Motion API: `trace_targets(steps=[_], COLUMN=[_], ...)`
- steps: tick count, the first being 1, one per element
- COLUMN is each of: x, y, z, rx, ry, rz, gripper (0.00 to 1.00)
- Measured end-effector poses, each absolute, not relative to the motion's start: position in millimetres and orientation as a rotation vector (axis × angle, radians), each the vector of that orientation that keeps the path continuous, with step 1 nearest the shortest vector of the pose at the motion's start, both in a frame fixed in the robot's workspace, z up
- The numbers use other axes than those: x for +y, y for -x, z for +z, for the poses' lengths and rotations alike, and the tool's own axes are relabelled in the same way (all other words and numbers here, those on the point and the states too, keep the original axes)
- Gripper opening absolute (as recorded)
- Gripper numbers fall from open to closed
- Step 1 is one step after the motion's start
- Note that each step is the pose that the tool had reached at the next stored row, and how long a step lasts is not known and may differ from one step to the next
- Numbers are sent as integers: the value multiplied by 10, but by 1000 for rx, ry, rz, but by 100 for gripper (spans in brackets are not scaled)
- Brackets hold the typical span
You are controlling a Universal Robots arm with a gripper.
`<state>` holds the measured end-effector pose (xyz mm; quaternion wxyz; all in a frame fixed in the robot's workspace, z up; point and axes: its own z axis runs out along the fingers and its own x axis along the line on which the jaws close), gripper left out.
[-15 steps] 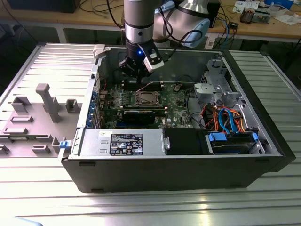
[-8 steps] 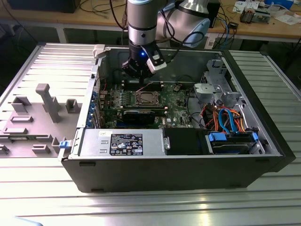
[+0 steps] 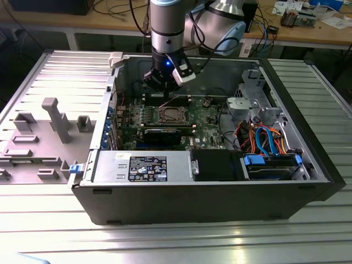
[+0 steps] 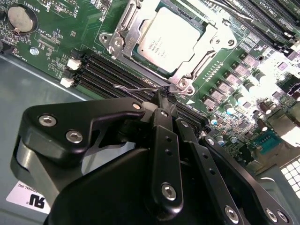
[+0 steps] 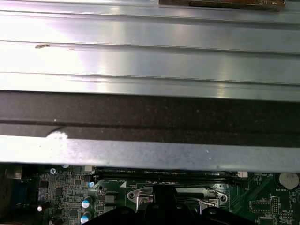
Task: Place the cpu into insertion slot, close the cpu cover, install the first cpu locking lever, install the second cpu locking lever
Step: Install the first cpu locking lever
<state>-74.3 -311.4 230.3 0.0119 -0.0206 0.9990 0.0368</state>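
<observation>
Ribbed grey metal table (image 3: 165, 242), cluttered wooden workbench (image 3: 308, 33) behind, glare on metal.

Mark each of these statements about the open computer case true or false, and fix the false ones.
1. The cpu sits in the socket. True.
2. The cover lies closed over the cpu's edges. True.
3. The gripper is over the hard drive bay. False: it is at the socket's edge, its tip at a thin wire lever.
4. The gripper holds the cpu. False: the cpu lies in the socket.
5. The memory slots beside the socket hold modules. False: they look empty.
</observation>
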Motion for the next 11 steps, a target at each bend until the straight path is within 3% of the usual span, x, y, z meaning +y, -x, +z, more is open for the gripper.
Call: trace_targets(steps=[11], x=[-3096], y=[673], z=[2281], rx=[3115], ry=[64], rz=[115], gripper=[11])
